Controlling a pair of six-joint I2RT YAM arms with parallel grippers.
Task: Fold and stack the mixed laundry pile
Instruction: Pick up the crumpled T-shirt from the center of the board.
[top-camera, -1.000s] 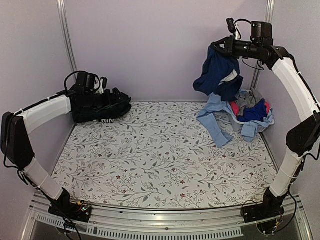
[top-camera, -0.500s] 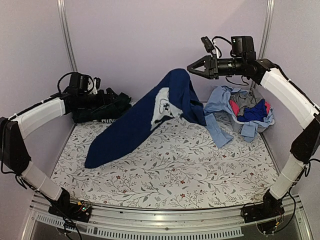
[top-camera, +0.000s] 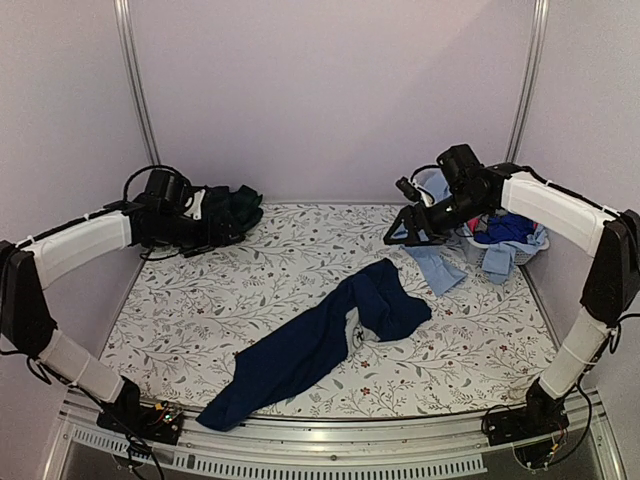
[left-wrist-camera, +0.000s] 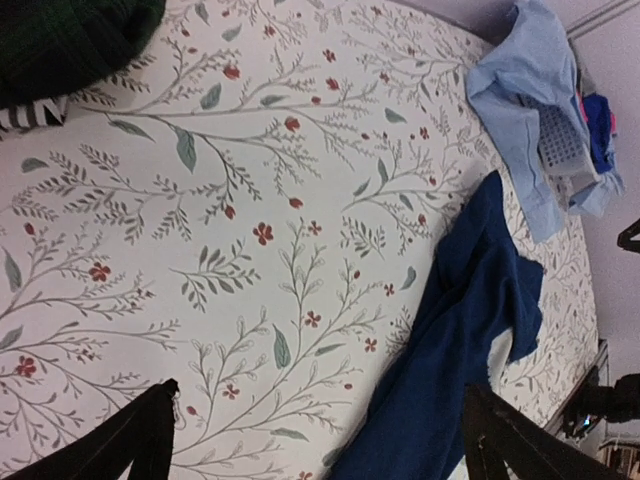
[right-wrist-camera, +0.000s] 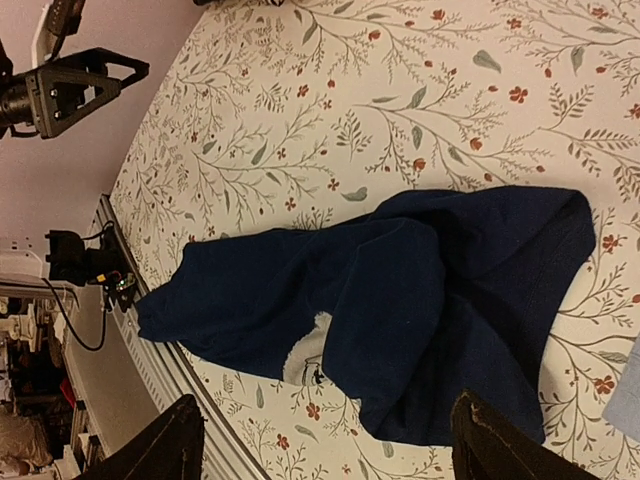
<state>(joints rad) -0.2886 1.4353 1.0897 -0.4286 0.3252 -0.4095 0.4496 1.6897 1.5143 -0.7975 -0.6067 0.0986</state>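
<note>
Dropped from the air, the navy blue T-shirt (top-camera: 330, 345) now lies crumpled on the white floral sheet (top-camera: 300, 250); half a second ago it hung spread out in mid-flight above the sheet. It stretches in a long band from just right of the sheet's centre toward 7 o'clock, its far end almost at the near edge. The bunched, wider part sits at the centre end, and a small white patch of print (top-camera: 355, 330) shows in a fold there.

The right gripper (top-camera: 398, 232) has come down from its high position and hovers at about 1 o'clock, clear of the T-shirt. In the right wrist view its two fingers (right-wrist-camera: 180, 440) stand wide apart with nothing between them, the T-shirt lying loose below.

Behind it, at 2 o'clock, the rest of the laundry pile (top-camera: 505, 235) is heaped in the corner: light blue cloth with bits of royal blue and pink. One light blue shirt (top-camera: 435, 262) trails from the heap onto the sheet.

The left gripper (left-wrist-camera: 318, 400) is at 10 o'clock, jaws spread and empty, just beside the dark green plaid piece (top-camera: 235, 208), which sits bundled at the sheet's far left corner.
</note>
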